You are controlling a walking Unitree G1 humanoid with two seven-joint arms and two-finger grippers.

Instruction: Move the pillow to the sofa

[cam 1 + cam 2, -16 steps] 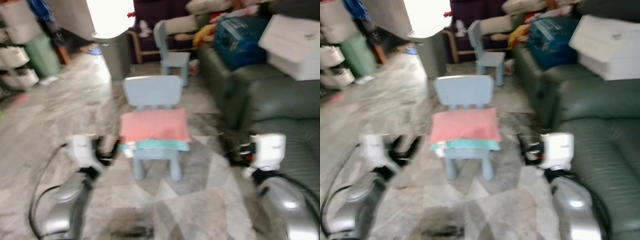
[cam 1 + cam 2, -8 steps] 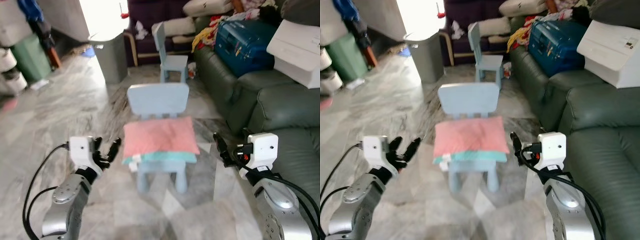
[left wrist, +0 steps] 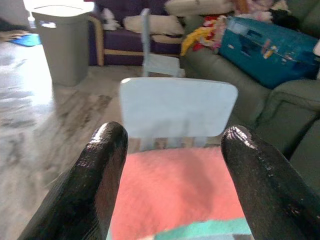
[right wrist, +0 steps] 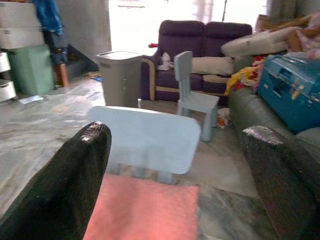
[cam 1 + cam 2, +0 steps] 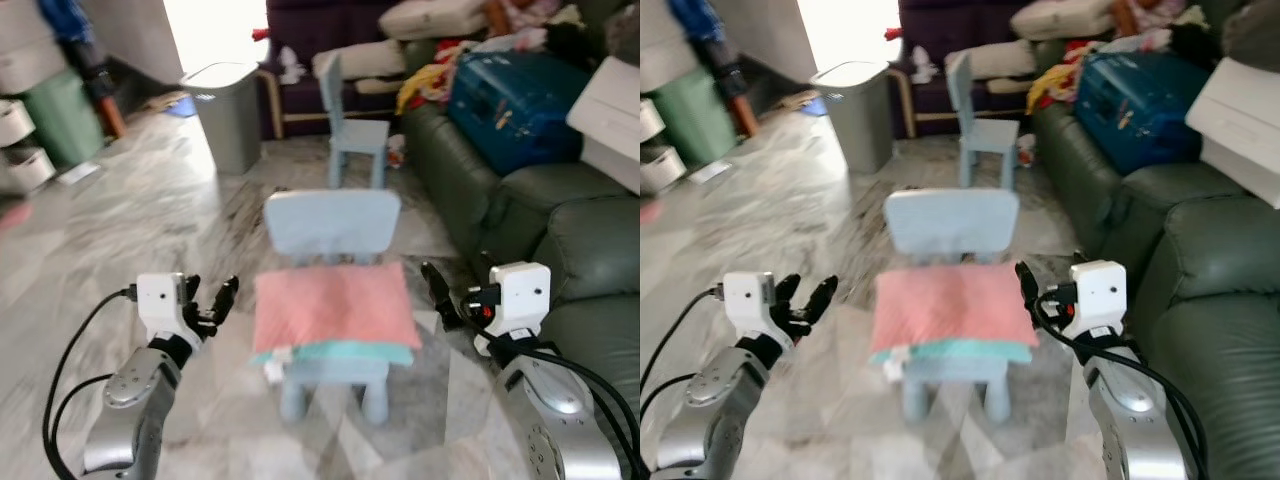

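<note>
A pink pillow [image 5: 335,305] with a teal underside lies on the seat of a small light-blue chair [image 5: 332,222] right in front of me. My left gripper [image 5: 212,303] hovers open well short of the pillow's left edge, not touching it. On the pillow's right side my right gripper [image 5: 440,300] is also open, with nothing held. In the left wrist view the pillow [image 3: 175,190] lies between the two black fingers [image 3: 95,180], some way ahead. In the right wrist view the pillow [image 4: 145,212] lies low between the spread fingers. A dark green sofa [image 5: 590,250] runs along my right.
A second blue chair [image 5: 355,125] and a grey bin [image 5: 225,110] stand behind. A blue suitcase [image 5: 520,100], a white box [image 5: 615,110] and clothes pile on the green sofa's far end. A purple sofa [image 4: 200,35] stands at the back; storage boxes [image 5: 25,160] line the left. The floor is marble.
The camera has moved nearer and the blur has cleared; the chair and pillow now sit lower and larger in view. Both grippers stay open on either side of the pillow.
</note>
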